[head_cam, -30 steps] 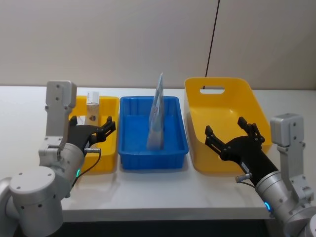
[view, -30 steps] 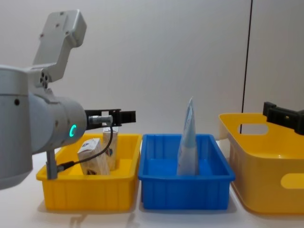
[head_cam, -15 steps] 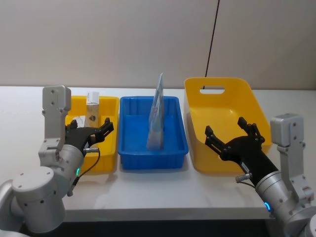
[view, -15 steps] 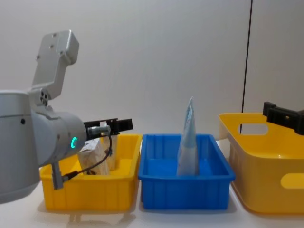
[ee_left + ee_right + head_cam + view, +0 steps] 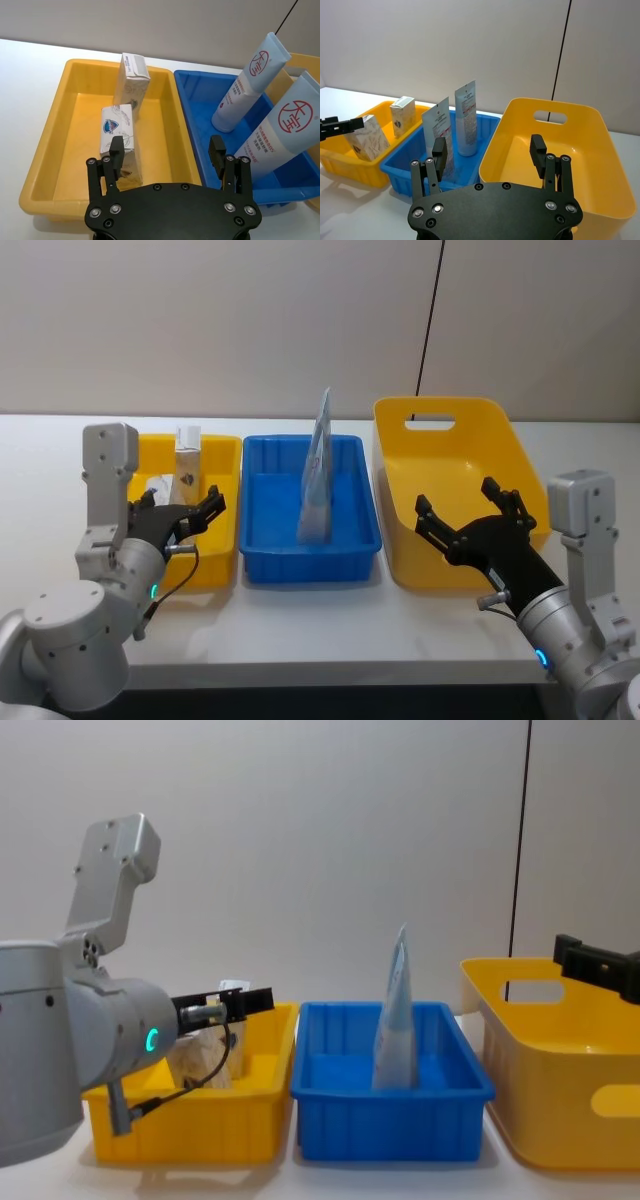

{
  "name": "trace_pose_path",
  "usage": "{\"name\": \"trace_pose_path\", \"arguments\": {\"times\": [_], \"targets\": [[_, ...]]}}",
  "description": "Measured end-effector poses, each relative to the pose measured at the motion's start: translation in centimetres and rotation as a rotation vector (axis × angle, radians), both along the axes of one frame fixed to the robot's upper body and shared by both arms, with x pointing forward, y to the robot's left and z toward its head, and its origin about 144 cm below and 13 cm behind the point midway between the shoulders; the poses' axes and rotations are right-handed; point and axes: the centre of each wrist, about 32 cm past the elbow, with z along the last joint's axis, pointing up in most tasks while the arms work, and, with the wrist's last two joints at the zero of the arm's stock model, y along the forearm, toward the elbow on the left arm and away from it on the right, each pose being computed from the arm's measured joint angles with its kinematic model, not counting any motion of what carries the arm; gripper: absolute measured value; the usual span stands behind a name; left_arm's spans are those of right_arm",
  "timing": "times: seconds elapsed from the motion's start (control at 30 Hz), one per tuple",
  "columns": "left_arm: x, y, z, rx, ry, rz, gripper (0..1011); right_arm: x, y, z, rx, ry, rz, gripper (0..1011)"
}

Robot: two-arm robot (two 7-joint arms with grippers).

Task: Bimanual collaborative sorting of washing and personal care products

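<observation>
Item: white desk bearing three bins in a row. Robot's left: small yellow bin. Centre: blue bin, just beside it. Robot's right: large yellow bin with a handle slot in its far wall, just beside the blue one. Contents of the small yellow bin: cream carton with dark blue emblem, tilted, emblem face up, in the middle of the bin; white carton with grey leaf print, upright at the far end, just behind the cream carton, contact between the two not discernible. Contents of the blue bin: pale blue tapered pouch, standing upright, red circle logo near its broad top; pack with red circle logo, of like shape, standing nearer the robot, also upright. Large yellow bin: no goods visible inside. Left gripper: hovers over the near half of the small yellow bin, fingers spread apart, nothing between them, clear of both cartons. Right gripper: hovers over the near part of the large yellow bin, fingers spread apart, nothing held.
</observation>
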Motion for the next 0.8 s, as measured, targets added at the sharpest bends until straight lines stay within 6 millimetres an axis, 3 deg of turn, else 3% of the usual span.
{"name": "trace_pose_path", "arguments": {"times": [0.8], "targets": [[0.0, 0.5, -1.7, -0.027, 0.01, 0.04, 1002, 0.0, 0.0, 0.0, 0.0, 0.0, 0.0, 1002]]}}
